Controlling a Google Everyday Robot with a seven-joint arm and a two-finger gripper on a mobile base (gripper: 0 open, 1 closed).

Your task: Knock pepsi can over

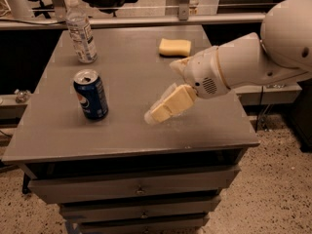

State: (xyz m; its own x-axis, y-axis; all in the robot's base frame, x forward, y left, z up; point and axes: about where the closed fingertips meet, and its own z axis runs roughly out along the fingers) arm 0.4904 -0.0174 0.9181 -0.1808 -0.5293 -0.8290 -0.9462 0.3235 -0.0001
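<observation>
The pepsi can [91, 94] stands upright on the left part of the grey table [131, 135], blue with the round logo facing front and a silver top. My gripper [163, 108] hangs over the table's middle, to the right of the can and apart from it by roughly a can's height. Its cream fingers [170, 104] point down and left toward the table. The white arm comes in from the right edge of the view.
A clear plastic water bottle [81, 30] stands at the table's back left. A yellow sponge [175, 47] lies at the back middle. The table sits on a drawer cabinet [136, 191]. Chairs and a rail stand behind it.
</observation>
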